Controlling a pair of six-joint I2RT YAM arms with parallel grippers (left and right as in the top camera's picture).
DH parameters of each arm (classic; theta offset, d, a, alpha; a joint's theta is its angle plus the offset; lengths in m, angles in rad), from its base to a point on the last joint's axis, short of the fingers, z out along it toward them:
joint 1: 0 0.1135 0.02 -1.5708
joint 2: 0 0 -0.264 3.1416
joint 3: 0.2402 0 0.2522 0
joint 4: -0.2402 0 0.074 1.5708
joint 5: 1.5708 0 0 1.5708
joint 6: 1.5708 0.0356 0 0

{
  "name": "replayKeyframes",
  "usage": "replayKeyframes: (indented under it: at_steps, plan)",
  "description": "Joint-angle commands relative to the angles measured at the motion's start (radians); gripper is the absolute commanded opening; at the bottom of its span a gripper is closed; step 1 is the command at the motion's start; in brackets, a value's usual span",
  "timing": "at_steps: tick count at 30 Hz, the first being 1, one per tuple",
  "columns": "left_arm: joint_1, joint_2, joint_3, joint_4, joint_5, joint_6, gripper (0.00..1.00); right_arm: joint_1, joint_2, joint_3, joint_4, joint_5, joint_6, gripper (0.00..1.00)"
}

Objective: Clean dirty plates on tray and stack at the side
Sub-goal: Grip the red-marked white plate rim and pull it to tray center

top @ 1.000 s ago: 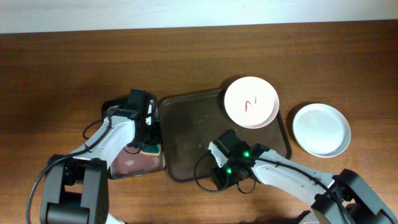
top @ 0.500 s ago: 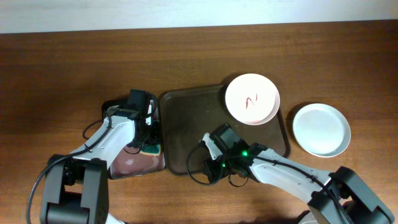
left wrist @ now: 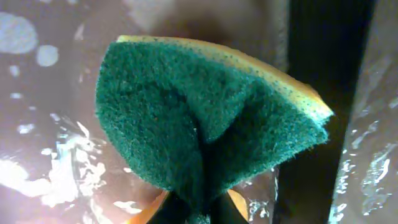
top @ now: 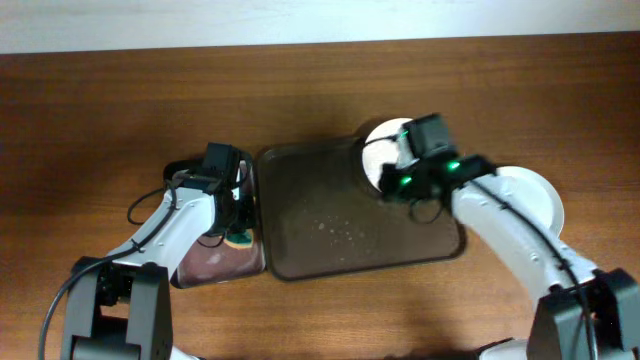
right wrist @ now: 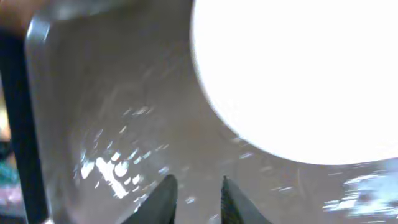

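Reaching step: right end effector (right wrist: 196, 194), slightly parted and empty, hovers by the tray's (top: 310, 225) plate (right wrist: 298, 74) (toward the tabletop's far edge). The left end effector (top: 237, 229) clamps a sponge (left wrist: 205, 124). Next, I judge: grip the rim.

The location is a robot manipulation test bench in a laboratory-type room. Two cabled arms, the left arm (top: 175, 225) and the right arm (top: 510, 235) with green indicator lights (top: 405, 182) lit, are stationed at a wood-grain surface (top: 100, 110) in front of a plain pale wall (top: 200, 25). The surface carries dishwashing items: a dark brown tray (top: 330, 255), white plates (top: 545, 210), a smaller tray (top: 205, 263) and a green sponge (left wrist: 205, 124).
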Motion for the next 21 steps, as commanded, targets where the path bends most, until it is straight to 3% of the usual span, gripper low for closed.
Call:
replayKeyframes:
  at_steps: [1,5,14,21]
  plan:
    - [0.007,-0.029,0.021,-0.003,-0.022,0.001,0.06,-0.148,-0.008,0.016,-0.013,0.019,-0.060,0.27]
    - [0.007,-0.029,0.021,-0.003,-0.022,0.001,0.03,-0.252,0.045,0.016,-0.001,0.045,-0.124,0.27]
    - [0.007,-0.029,0.021,-0.004,-0.021,0.000,0.03,-0.257,0.268,0.016,0.026,0.043,-0.121,0.27]
    - [0.007,-0.029,0.021,-0.004,-0.022,0.000,0.04,-0.240,0.267,0.014,-0.023,-0.077,-0.122,0.09]
